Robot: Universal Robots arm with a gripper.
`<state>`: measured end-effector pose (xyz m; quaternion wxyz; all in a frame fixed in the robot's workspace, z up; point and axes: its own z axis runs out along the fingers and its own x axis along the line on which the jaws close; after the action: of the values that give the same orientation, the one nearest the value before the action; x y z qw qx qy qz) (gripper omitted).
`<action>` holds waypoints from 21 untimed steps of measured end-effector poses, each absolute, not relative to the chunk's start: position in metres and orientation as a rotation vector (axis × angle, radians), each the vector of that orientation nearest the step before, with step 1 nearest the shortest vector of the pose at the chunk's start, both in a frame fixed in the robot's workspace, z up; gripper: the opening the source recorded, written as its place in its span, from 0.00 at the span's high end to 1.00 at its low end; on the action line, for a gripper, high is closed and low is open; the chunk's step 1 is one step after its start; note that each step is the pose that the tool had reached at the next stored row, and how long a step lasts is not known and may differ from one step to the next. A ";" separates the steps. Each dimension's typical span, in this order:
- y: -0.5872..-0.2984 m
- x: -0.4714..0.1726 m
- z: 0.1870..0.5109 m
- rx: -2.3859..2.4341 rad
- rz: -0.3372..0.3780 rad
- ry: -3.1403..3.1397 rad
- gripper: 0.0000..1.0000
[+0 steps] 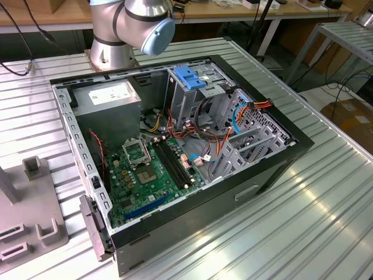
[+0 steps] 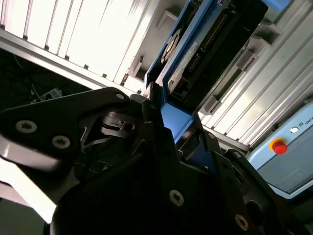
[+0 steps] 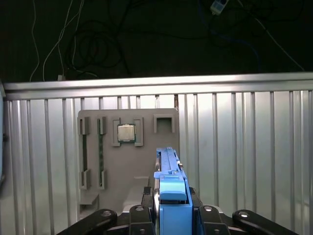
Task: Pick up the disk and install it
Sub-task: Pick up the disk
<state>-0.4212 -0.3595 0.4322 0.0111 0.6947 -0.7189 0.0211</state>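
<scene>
My gripper (image 3: 171, 209) is shut on the disk (image 3: 170, 181), which I see edge-on in the first wrist view as a bright blue carrier rail standing up between the black fingers (image 3: 146, 198). In the second wrist view the gripper (image 2: 178, 123) clamps the blue end of the carrier. The disk's dark body (image 2: 210, 44) with its connector side stretches away from the jaws. It hangs above the ribbed metal table (image 3: 244, 147), clear of the grey fixture plate (image 3: 128, 161). The open computer case (image 1: 274, 169) lies on its side in the exterior view, with its tall grey drive cage (image 1: 192, 93).
The fixture plate carries a processor chip (image 3: 126, 132) and memory sticks (image 3: 100, 152) in slots. A blue latch (image 1: 189, 77) tops the drive cage, with cable bundles (image 1: 233, 116) beside it. The arm's base (image 1: 125, 29) stands behind the case. A red stop button (image 2: 279, 146) sits on a box.
</scene>
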 end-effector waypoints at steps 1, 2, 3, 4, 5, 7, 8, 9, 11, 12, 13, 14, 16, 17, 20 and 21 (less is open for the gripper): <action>-0.359 -0.421 0.434 2.167 0.066 -2.243 0.63; -0.359 -0.420 0.436 2.167 0.066 -2.243 0.63; -0.359 -0.419 0.438 2.167 0.066 -2.243 0.63; -0.359 -0.419 0.441 2.167 0.066 -2.243 0.63; -0.359 -0.418 0.444 2.167 0.066 -2.243 0.63; -0.359 -0.417 0.449 2.167 0.067 -2.242 0.63; -0.359 -0.415 0.454 2.167 0.067 -2.242 0.63; -0.359 -0.414 0.460 2.166 0.068 -2.242 0.63; -0.359 -0.414 0.464 2.166 0.068 -2.242 0.63; -0.359 -0.414 0.466 2.166 0.068 -2.242 0.63; -0.359 -0.414 0.468 2.166 0.068 -2.242 0.63; -0.359 -0.414 0.469 2.166 0.068 -2.242 0.63; -0.359 -0.414 0.472 2.166 0.068 -2.242 0.63; -0.359 -0.414 0.473 2.166 0.068 -2.242 0.63; -0.359 -0.413 0.480 2.166 0.068 -2.242 0.63; -0.359 -0.413 0.482 2.166 0.068 -2.242 0.63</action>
<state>-0.4133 -0.3595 0.4825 0.0118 0.6947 -0.7189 0.0219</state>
